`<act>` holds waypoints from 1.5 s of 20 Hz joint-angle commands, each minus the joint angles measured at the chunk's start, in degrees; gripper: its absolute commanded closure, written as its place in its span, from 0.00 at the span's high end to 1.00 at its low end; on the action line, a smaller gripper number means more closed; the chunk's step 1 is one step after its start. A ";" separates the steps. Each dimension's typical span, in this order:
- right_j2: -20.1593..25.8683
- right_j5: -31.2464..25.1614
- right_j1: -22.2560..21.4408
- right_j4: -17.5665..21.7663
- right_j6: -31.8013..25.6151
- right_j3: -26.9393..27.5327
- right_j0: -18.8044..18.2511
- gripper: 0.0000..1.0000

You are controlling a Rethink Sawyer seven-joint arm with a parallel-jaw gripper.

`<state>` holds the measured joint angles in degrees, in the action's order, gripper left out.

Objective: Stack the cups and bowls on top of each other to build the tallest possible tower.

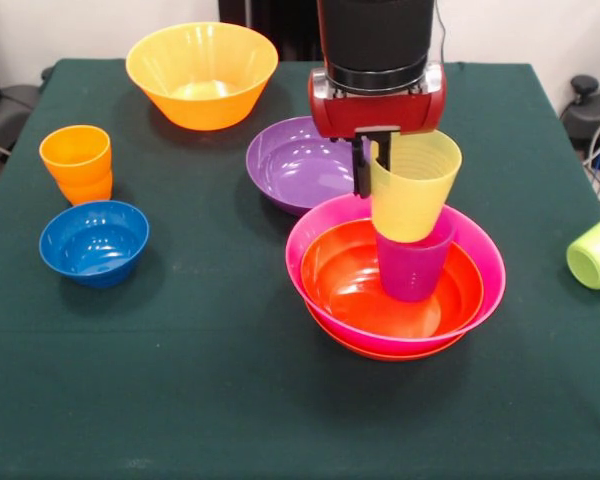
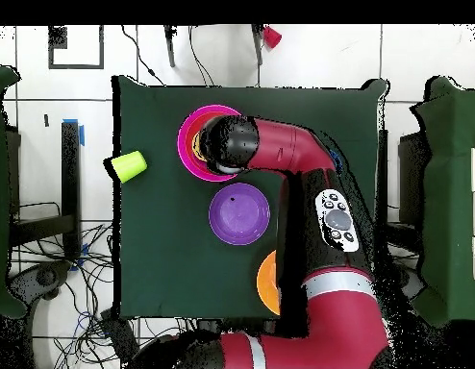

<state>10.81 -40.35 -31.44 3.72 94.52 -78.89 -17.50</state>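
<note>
The tower (image 1: 395, 290) stands toward the right of the table (image 1: 180, 400), about midway between its far and near edges: a shallow red-orange bowl (image 1: 380, 352) at the bottom, a glossy pink bowl (image 1: 480, 265) nested in it, another red-orange bowl (image 1: 350, 285) inside that, then an upright translucent purple cup (image 1: 412, 270) with a tapered yellow cup (image 1: 413, 195) held above it. The gripper (image 1: 372, 165) has its black fingers closed over the yellow cup's rim, one inside and one outside the wall. Just behind the tower sits the wide purple bowl (image 1: 295, 165). The front view alone shows the deep yellow-orange bowl (image 1: 201, 72) whole near the far edge, the stacked orange cups (image 1: 77, 162) and the small blue bowl (image 1: 93, 242) near the left edge. In the overhead view the arm (image 2: 299, 159) hides the tower's centre, and the lime green cup (image 2: 129, 165) lies on its side.
</note>
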 commanded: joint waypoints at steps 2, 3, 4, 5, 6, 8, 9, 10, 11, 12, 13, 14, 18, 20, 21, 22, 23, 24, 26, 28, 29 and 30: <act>5.54 4.00 1.12 3.29 -2.62 -1.12 -0.30 0.00; 5.68 4.11 1.08 3.05 -2.38 -1.33 -0.33 0.00; 5.94 4.40 0.91 2.62 -1.94 -1.85 -0.40 0.00; 6.02 4.34 0.81 2.38 -1.68 -2.05 -0.41 0.00; 6.26 4.21 0.66 1.98 -1.41 -2.52 -0.50 0.00; 6.54 4.55 0.59 1.78 -1.20 -2.83 -0.62 0.00; 6.58 4.79 0.55 1.81 -1.11 -3.01 -0.66 0.00; 6.56 4.76 0.51 1.87 -1.08 -3.05 -0.69 0.00; 6.54 4.63 0.47 1.92 -1.07 -3.04 -0.69 0.00; 6.55 4.26 0.41 2.00 -1.29 -3.12 -0.77 0.00; 6.60 4.15 0.45 2.04 -1.39 -3.05 -0.85 0.00; 6.61 4.08 0.49 2.14 -1.54 -2.97 -0.91 0.00; 6.25 3.40 0.44 2.55 -1.75 -2.63 -0.78 0.00; 6.14 3.21 0.38 2.58 -1.64 -2.56 -0.70 0.00; 6.15 3.08 0.48 2.57 -1.67 -2.38 -0.69 0.00; 6.19 3.00 0.55 2.56 -1.73 -2.26 -0.69 0.00; 6.06 2.52 0.90 2.56 -1.71 -1.46 -0.47 0.00; 5.82 1.92 0.99 2.73 -1.83 -0.88 -0.26 0.00; 5.54 0.75 1.25 2.80 -1.94 0.25 0.08 0.00; 5.31 0.01 1.42 2.75 -1.78 0.88 0.30 0.00; 5.20 -0.21 1.36 2.75 -1.70 0.91 0.35 0.00; 5.08 -0.42 1.30 2.75 -1.62 0.95 0.41 0.00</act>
<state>12.48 -37.58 -31.44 3.89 94.52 -78.90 -17.51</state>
